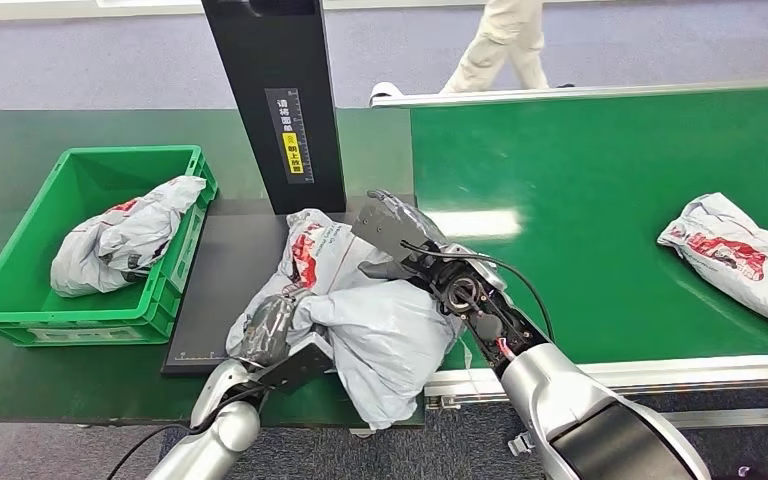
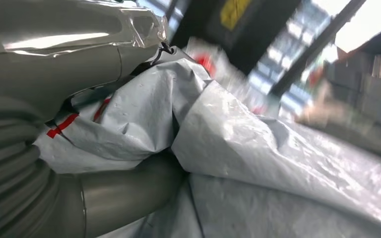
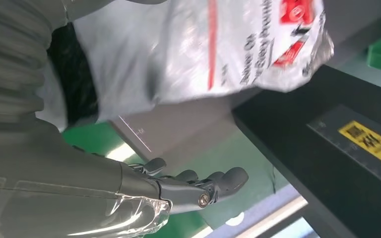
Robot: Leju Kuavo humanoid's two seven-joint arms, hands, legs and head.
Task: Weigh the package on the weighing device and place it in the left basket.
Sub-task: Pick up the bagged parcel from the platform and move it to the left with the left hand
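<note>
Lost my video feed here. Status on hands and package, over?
Left hand grips the package over the weighing device. Right hand rests against it, apparently not gripping. Green basket already holds one bag.

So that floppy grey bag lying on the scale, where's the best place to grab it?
Probably the bag's bunched near end, from the robot's side. It is a soft, crumpled pouch lying across the scale and hanging over its front edge, so folds there give fingers something to close on. The left hand already holds that end; the right hand rests on top.

A second grey bag (image 1: 740, 258) lies on the green conveyor (image 1: 580, 180); a person (image 1: 500, 45) walks beyond it
</note>
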